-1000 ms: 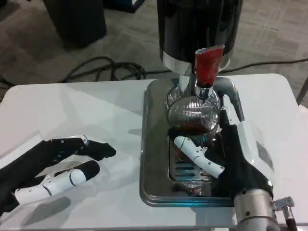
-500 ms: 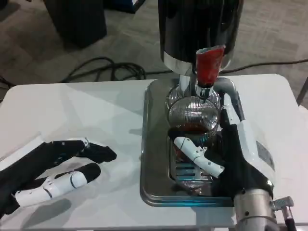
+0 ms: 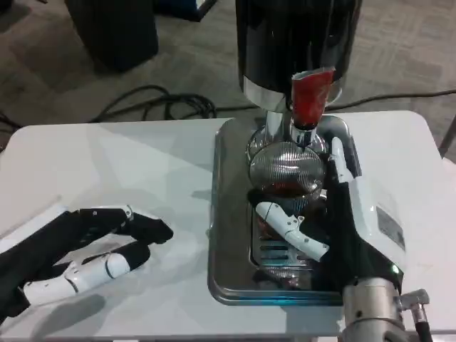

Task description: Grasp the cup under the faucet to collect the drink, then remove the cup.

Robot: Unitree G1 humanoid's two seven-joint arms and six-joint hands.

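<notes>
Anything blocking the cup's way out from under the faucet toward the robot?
Nothing visible does. The right hand holds the cup above the tray, under the faucet. The left hand is above the table, left of the tray.

An office-type or laboratory room arranged as a robot test station. The floor is covered in grey, patterned commercial carpet (image 3: 399, 43), typical of offices rather than homes. Loose black cables (image 3: 153, 105) trail across the carpet behind a plain white table (image 3: 121, 157), suggesting temporary equipment wiring. A dark, box-shaped object (image 3: 114, 28) stands on the floor at upper left; its nature cannot be told. On the table, a black-and-chrome drink dispenser (image 3: 296, 43) stands on a stainless drip tray (image 3: 228, 214), a staged setup rather than a kitchen counter.
</notes>
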